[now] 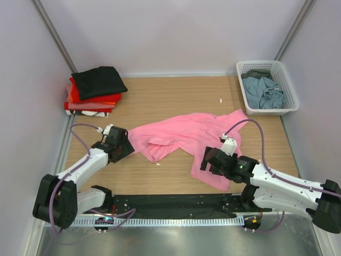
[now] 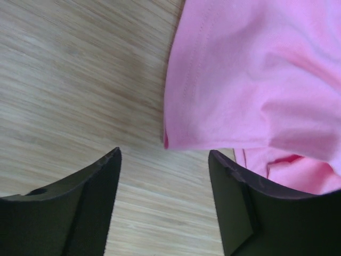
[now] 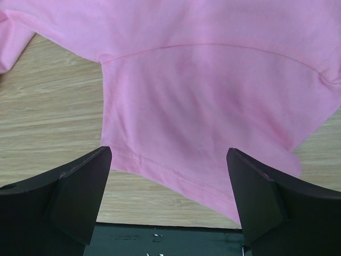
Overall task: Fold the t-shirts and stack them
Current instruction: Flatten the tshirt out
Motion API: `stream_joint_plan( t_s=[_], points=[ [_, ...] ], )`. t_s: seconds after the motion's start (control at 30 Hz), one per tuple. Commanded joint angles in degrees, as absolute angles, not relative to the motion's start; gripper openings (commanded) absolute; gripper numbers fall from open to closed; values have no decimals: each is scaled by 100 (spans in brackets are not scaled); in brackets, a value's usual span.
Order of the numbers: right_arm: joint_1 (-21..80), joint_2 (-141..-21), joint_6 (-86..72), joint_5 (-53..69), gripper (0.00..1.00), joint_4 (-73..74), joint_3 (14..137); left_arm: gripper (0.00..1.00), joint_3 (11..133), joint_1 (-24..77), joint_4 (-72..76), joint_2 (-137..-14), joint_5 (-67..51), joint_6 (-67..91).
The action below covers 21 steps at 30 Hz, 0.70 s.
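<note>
At the near edge of the table [image 1: 176, 96], the right gripper [image 3: 168, 160] hangs low over the pink shirt's [image 1: 181, 133] nearest flap. Its jaws stand wide apart and hold nothing. In the right wrist view a stitched hem runs across the gap between them, with bare wood to the left and a black strip [image 3: 160, 240] along the near edge.

To the left and slightly farther in, the left gripper [image 2: 165, 160] sits at the pink shirt's left edge. Its jaws are also parted and empty. In the left wrist view a hemmed corner of the cloth lies just ahead of the gap, and the right finger [image 2: 250, 208] is close beside a fold of it. Whether they touch cannot be told.

The pink shirt lies crumpled and unfolded across the middle of the table, stretching from the left gripper toward the far right.

At the far left corner is a stack of folded shirts: a black shirt [image 1: 98, 81] on top, with red [image 1: 74, 95] and orange [image 1: 98, 102] layers under it. At the far right corner a white basket [image 1: 261, 64] holds a bunched grey-blue shirt [image 1: 264, 93] and a dark olive one [image 1: 258, 74] behind it.
</note>
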State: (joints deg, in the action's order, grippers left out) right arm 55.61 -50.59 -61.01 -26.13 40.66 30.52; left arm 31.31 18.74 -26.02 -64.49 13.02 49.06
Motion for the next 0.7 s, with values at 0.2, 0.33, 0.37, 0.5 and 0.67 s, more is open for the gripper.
stream_joint_plan(
  t_s=[0.2, 0.33, 0.37, 0.5, 0.67],
  points=[
    [5335, -5133, -5933, -2602, 96, 3841, 3138, 53, 3270, 1767, -1863, -7093, 1178, 4834],
    [5256, -5142, -5906, -2549, 96, 3876, 3155, 47, 3278, 1767, -1854, -7137, 1178, 4843],
    [5238, -5142, -5898, -2558, 96, 3902, 3164, 44, 3287, 1775, -1846, -7154, 1169, 4834],
    [5203, -5133, -5976, -2566, 96, 4008, 3173, 15, 3331, 1775, -1775, -7172, 1081, 4729],
    [5002, -5045, -6284, -2987, 96, 4367, 3251, 0, 3550, 1767, -1888, -7050, 853, 4422]
  ],
)
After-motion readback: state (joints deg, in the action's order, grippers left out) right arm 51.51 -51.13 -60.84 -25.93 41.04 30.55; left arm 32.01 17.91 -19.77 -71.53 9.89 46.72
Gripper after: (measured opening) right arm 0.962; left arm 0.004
